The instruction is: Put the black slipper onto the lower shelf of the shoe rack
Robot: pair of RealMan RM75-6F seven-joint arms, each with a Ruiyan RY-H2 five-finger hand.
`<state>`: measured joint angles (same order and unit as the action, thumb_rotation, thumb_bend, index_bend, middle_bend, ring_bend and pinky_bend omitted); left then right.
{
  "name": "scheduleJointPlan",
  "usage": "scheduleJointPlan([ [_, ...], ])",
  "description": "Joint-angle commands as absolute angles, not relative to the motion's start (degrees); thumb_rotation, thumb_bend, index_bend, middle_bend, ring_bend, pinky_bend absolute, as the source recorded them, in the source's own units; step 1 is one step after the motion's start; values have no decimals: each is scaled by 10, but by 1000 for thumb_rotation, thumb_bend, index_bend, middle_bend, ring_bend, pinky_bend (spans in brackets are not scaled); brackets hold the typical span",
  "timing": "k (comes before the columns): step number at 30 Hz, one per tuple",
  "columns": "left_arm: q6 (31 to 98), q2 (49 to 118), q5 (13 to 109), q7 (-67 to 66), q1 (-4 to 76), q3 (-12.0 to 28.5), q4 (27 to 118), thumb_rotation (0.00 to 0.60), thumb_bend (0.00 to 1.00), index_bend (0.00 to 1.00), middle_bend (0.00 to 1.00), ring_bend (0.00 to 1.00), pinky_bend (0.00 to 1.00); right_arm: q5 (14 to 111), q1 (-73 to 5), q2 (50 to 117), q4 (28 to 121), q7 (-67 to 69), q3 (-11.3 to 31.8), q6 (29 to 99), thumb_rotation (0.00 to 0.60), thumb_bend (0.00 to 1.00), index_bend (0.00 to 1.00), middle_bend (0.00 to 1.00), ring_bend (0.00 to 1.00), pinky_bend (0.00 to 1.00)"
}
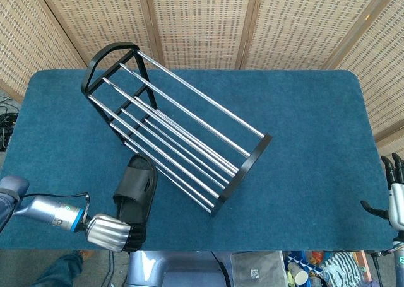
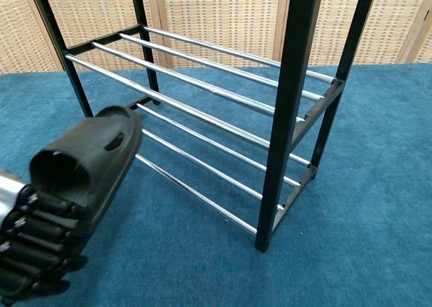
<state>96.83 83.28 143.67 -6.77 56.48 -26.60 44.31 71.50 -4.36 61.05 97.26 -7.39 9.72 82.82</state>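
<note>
Currently the left hand (image 1: 112, 231) grips the heel end of the black rubber slipper (image 1: 137, 187), which is lifted off the blue carpeted table (image 1: 303, 110) near its front-left edge. Slipper toe points at the front rods of the black-framed shoe rack with chrome rods (image 1: 170, 126), beside the lower shelf (image 2: 202, 160). Right hand (image 1: 394, 195), at the table's front-right corner, holds nothing, fingers spread upward.
</note>
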Motion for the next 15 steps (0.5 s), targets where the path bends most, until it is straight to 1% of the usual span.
scheduleJointPlan([
  [1,947,847,1436,-34,597,-252,425,600,193,704,585,506,494,700,-48,615,966,-79,102,821,600,0,0,0,0,0],
  [5,930,872,1431,21,634,-244,376,600,193,704,585,505,494,678,-52,620,962,-87,112,816,600,0,0,0,0,0],
  [9,923,916,1425,84,674,-238,309,600,193,704,585,505,494,652,-57,624,955,-96,121,809,600,0,0,0,0,0],
  [15,909,971,1422,149,727,-239,230,600,193,704,585,505,492,620,-61,628,941,-101,133,801,600,0,0,0,0,0],
])
